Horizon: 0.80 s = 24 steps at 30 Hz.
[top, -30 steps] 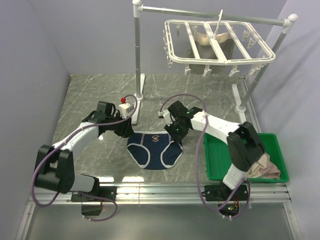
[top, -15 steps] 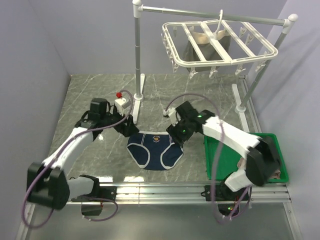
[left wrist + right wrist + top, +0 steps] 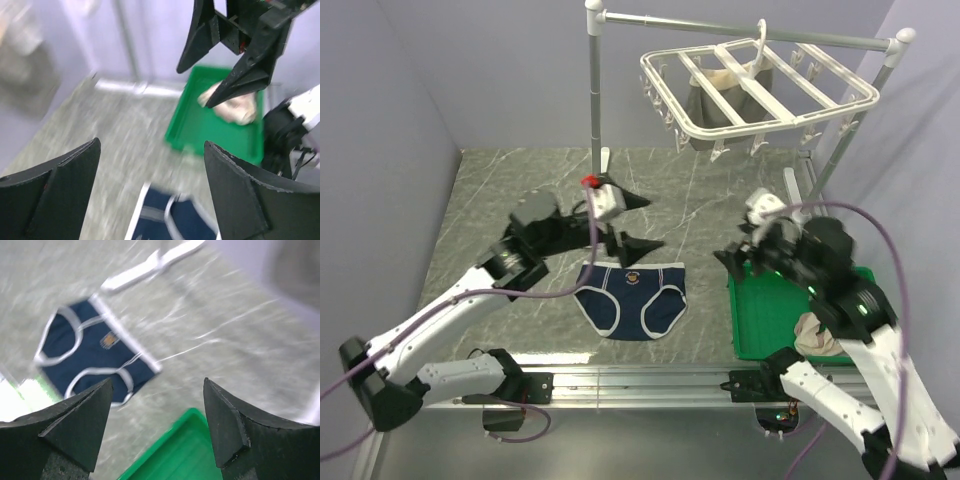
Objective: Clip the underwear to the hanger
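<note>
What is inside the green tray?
A crumpled beige cloth lies in the green tray, toward its near end. The right arm covers part of the tray, so anything beneath it cannot be seen.

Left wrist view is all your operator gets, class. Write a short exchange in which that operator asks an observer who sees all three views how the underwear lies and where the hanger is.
Operator: I only catch a blurred corner of navy cloth at the bottom of my picture. How does it lie?
Observer: The underwear is spread flat on the table, waistband toward the far side.
Operator: I can't make out the hanger. Where is it?
Observer: The hanger hangs from the rail at the far right, well above the table, with one grey garment under it.
</note>
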Tool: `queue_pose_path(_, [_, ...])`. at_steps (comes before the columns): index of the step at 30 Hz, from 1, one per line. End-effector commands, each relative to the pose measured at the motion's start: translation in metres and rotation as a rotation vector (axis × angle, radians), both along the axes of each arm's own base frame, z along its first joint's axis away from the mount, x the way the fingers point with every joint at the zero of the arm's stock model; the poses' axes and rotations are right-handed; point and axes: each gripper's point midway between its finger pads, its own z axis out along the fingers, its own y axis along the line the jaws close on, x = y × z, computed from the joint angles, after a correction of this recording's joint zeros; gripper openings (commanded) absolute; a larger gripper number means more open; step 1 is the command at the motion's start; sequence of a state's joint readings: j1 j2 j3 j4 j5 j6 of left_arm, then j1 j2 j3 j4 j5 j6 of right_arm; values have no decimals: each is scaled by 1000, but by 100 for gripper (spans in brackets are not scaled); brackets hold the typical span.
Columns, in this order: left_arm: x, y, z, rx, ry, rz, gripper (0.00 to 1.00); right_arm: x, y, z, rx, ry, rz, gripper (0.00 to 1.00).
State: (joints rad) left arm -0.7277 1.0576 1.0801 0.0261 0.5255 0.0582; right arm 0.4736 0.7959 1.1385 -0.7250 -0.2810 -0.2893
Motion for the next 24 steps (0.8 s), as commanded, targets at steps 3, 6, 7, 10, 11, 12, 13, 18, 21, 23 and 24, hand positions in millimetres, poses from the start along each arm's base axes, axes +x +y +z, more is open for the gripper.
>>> queue_pose_path(3, [2,-59,64,-158,-116,45,87,-5,-44,56,145,-160,-271,80])
queue_pose_path(6, [5,-84,77,-207,-139,63,83,-5,-59,75,242,-176,-373,80])
queue_pose_path(7, [5,-90,78,-217,-145,71,82,-2,-65,80,266,-177,-406,80])
queue_pose_path(10, [7,-106,82,-285,-154,123,78,4,-70,95,337,-150,-455,79])
queue_pose_path(11, [10,-108,84,-307,-141,141,76,7,-73,97,358,-137,-478,79])
queue_pose_path(12, [16,-116,78,-308,-122,155,74,7,-73,106,373,-143,-480,79])
queue_pose_path(13, [21,-120,76,-317,-89,170,73,9,-74,107,375,-132,-490,78])
queue_pose_path(18, [41,-130,78,-325,-64,242,72,25,-74,113,419,-45,-495,76])
queue_pose_path(21, [46,-132,83,-349,-68,260,70,35,-71,116,453,10,-479,76])
queue_pose_path(23, [54,-132,89,-369,-68,276,68,43,-72,117,466,31,-460,75])
queue_pose_path(24, [56,-132,92,-377,-67,273,65,43,-68,123,474,26,-434,75])
